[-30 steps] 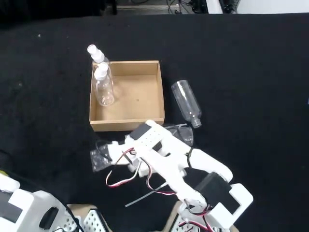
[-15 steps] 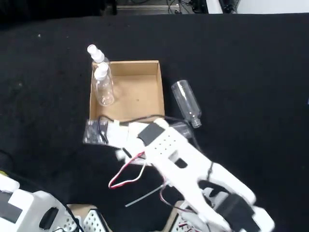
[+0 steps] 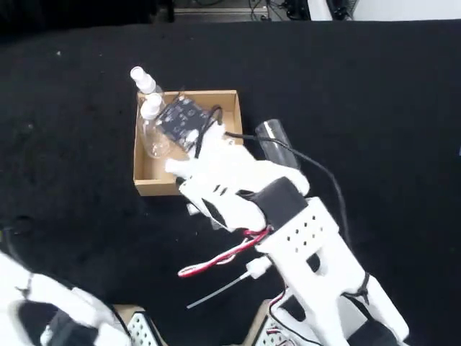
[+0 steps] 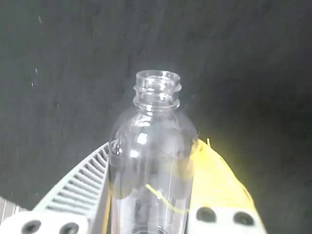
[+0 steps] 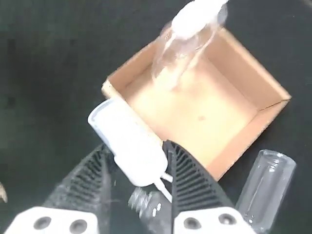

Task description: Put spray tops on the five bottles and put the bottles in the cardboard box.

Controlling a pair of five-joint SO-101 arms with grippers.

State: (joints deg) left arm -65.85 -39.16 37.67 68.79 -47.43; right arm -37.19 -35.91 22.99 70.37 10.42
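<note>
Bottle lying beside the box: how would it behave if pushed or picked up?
The bottle lies on its rounded side on the cloth beside the box, so a push would probably roll it. It looks clear and empty, so it is likely light for its size. Its smooth wall may slip in a loose grip.

Black cloth table (image 3: 374, 108), cables (image 3: 277, 9) along far edge

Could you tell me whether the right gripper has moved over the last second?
Yes. The right gripper has advanced: in the high view its arm went from the near side of the cardboard box to over it.
</note>
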